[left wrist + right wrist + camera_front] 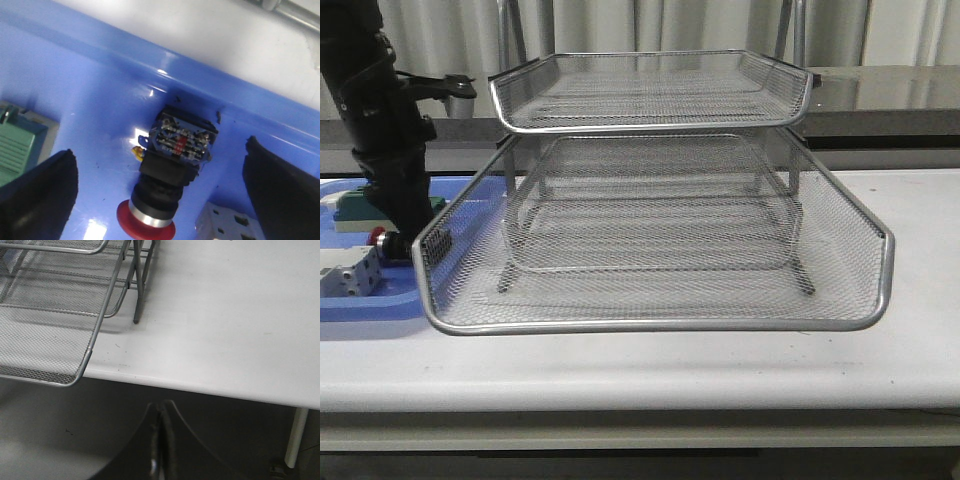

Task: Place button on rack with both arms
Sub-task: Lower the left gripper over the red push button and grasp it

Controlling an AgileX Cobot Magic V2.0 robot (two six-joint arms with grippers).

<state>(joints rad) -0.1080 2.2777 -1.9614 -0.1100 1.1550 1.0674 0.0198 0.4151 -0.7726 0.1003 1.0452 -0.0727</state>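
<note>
The button (pixel 170 170) lies on its side in the blue tray (pixel 100 85), red mushroom head pointing left and terminal block toward the rack. My left gripper (pixel 160 200) is open, with one black finger (pixel 35 195) on each side of the button and neither touching it. In the front view the left arm (pixel 390 150) reaches down to the tray, where the red head (pixel 378 237) peeks out beside the rack (pixel 650 250). My right gripper (pixel 161 412) is shut and empty, off the table's front edge near the rack's corner (pixel 92 347).
A green-topped block (pixel 17 150) and a white blocky component (pixel 230 225) lie in the tray close to the button. The tray's raised rim (pixel 200 65) runs just past the button. The white table (pixel 225 315) stretches beside the rack.
</note>
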